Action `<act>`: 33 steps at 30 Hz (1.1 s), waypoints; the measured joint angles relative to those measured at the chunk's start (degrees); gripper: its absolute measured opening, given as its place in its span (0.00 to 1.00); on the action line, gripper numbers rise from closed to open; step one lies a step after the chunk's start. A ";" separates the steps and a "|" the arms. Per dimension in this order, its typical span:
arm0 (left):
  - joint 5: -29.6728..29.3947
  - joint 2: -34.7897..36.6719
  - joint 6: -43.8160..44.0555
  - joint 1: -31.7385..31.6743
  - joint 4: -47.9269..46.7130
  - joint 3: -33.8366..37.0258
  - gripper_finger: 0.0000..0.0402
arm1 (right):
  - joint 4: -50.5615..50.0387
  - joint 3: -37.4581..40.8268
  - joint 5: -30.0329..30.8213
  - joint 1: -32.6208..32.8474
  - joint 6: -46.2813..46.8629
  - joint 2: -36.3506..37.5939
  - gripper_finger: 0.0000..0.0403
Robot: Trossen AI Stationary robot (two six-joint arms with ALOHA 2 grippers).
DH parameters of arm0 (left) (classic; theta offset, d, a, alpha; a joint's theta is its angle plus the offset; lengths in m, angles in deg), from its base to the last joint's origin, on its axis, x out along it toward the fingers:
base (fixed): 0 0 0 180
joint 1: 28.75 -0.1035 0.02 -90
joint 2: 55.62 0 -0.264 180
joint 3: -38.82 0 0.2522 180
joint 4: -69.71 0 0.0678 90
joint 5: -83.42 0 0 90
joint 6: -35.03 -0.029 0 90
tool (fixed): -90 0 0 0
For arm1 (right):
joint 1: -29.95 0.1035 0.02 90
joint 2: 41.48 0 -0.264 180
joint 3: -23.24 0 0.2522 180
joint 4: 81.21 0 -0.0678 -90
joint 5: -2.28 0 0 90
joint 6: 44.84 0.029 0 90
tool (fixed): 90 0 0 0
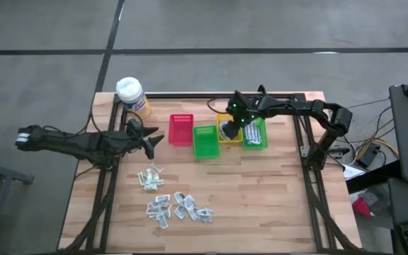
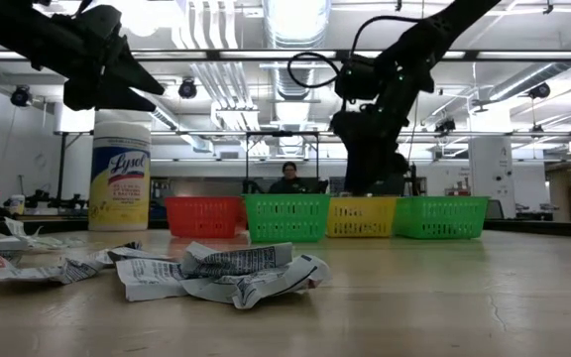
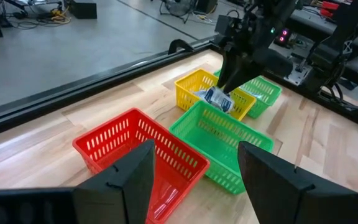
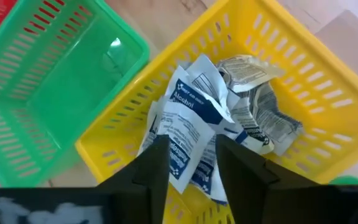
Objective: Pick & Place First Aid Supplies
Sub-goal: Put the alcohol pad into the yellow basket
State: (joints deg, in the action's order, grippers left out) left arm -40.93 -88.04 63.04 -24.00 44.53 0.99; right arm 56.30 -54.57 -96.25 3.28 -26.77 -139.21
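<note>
The pale butcher-block wooden table (image 1: 261, 205) carries everything, and the two dark six-joint arms come in from opposite edges. The left arm lies low and almost straight along the table's left side, its left gripper (image 1: 149, 139) hanging above bare wood just beside the red slotted plastic bin (image 1: 180, 129), fingers (image 3: 132, 180) spread wide with nothing between them. The right arm reaches in from the right edge with its elbow bent and wrist turned down, so the right gripper (image 1: 229, 129) points into the yellow slotted plastic bin (image 4: 303, 81); its fingers (image 4: 157, 165) stand narrow and are opening above a white sachet with blue print (image 4: 180, 144) in that bin.

A tall yellow wipes canister with a white cap (image 1: 132, 95) stands at the far left corner. Four bins run in a row: the red one, a green slotted plastic bin (image 1: 205, 141) beside it, then the yellow, then a second green slotted bin (image 1: 254, 134) holding some packets.

More crinkled white and silvery packets (image 4: 253, 106) lie inside the yellow bin. The remaining loose first aid packets (image 1: 179, 206) are scattered in three clusters on the near left part of the table, well apart from the bins
</note>
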 joint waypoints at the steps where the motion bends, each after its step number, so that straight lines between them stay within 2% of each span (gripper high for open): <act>1: 0.00 -0.01 0.00 0.00 0.00 0.00 0.55 | -1.36 -0.84 0.04 0.00 -0.42 0.02 0.34; 6: 0.00 -0.02 0.00 0.00 -0.11 0.00 0.55 | -7.81 -6.29 0.15 0.41 -3.42 0.64 0.37; 13: 0.49 -0.04 0.04 0.00 -0.20 0.00 0.55 | -11.22 -13.00 0.08 4.11 -7.13 3.24 0.33; 23: 1.11 -0.25 0.15 0.00 -1.67 0.02 0.55 | -11.85 -15.05 -0.58 17.09 -10.39 7.19 0.31; 33: 1.11 -0.35 0.90 0.00 -1.60 0.02 0.55 | -11.20 -15.00 -0.55 30.01 -10.82 6.88 0.34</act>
State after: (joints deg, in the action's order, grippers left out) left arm -39.81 -88.39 63.93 -24.00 42.93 1.01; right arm 45.10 -69.57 -96.80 33.29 -37.58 -132.33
